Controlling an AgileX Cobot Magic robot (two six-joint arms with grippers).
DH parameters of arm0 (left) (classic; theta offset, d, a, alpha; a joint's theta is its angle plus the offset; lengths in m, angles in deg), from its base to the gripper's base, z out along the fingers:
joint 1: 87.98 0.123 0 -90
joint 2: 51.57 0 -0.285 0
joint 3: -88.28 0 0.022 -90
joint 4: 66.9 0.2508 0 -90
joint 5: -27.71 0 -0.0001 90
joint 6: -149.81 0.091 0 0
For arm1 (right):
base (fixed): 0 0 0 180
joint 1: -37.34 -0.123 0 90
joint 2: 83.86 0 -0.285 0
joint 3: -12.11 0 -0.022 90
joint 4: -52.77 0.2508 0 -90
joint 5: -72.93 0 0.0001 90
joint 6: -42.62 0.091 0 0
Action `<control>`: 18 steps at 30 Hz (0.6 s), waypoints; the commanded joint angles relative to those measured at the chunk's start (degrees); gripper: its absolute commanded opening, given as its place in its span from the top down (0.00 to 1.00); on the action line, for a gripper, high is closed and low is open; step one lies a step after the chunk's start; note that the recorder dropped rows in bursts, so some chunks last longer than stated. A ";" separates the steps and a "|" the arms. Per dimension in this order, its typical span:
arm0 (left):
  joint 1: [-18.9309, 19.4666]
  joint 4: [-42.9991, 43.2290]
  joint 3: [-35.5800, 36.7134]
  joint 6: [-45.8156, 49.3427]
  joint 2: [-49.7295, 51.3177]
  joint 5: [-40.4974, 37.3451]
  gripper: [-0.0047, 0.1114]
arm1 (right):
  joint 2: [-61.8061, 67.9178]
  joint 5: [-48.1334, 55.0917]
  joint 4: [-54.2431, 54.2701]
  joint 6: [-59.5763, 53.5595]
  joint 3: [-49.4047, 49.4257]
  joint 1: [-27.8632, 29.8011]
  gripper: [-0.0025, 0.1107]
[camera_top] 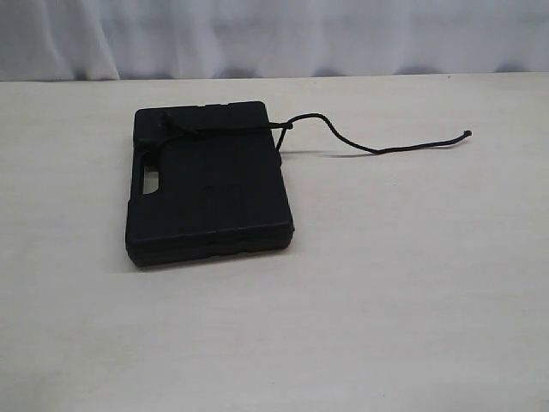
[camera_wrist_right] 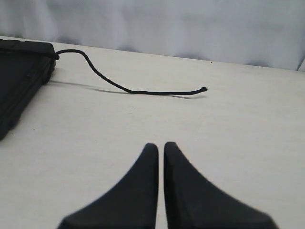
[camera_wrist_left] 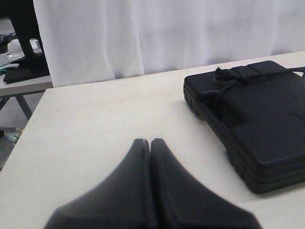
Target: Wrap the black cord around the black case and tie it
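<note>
**A:** Where does the black cord [camera_top: 377, 152] lie from each pincer?

**B:** One band of it crosses the far end of the black case [camera_top: 210, 189]. The case lies flat on the table [camera_top: 395, 309], left of the middle and nearer the far edge. There looks to be a knot at the case's far right corner. From there the loose tail runs toward the right edge, its length roughly along the far edge.

**A:** So which arm is nearer the tail?

**B:** The right, I'd judge. The tail lies ahead of the right pincer [camera_wrist_right: 160, 145], crosswise to it and well apart. The left pincer [camera_wrist_left: 146, 141] has bare table straight ahead of it, with the case ahead to the right.

**A:** Is either holding anything?

**B:** No. Both are clenched on nothing, the right with a hairline gap between its jaws.

**A:** And the count?

**B:** One case, one cord, two pincers.
</note>
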 commanded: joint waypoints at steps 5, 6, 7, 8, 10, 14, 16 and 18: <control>0.22 0.03 0.14 -0.55 -0.59 0.39 0.96 | -0.33 0.27 -0.60 -1.51 0.16 0.29 0.94; 0.22 0.03 0.14 -0.55 -0.59 0.39 0.96 | -0.33 0.27 -0.60 -1.51 0.16 0.29 0.94; 0.22 0.03 0.14 -0.55 -0.59 0.39 0.96 | -0.33 0.27 -0.60 -1.51 0.16 0.29 0.94; 0.22 0.03 0.14 -0.55 -0.59 0.39 0.96 | -0.33 0.27 -0.60 -1.51 0.16 0.29 0.94; 0.22 0.03 0.14 -0.55 -0.59 0.39 0.96 | -0.33 0.27 -0.60 -1.51 0.16 0.29 0.94; 0.22 0.03 0.14 -0.55 -0.59 0.39 0.96 | -0.33 0.27 -0.60 -1.50 0.16 0.29 0.94; 0.22 0.03 0.14 -0.55 -0.59 0.52 0.96 | -0.33 0.27 -0.60 -1.50 0.16 0.29 0.94; 0.22 0.14 0.14 -0.55 -0.59 0.52 0.96 | -0.33 0.27 -0.60 -1.50 0.16 0.29 0.94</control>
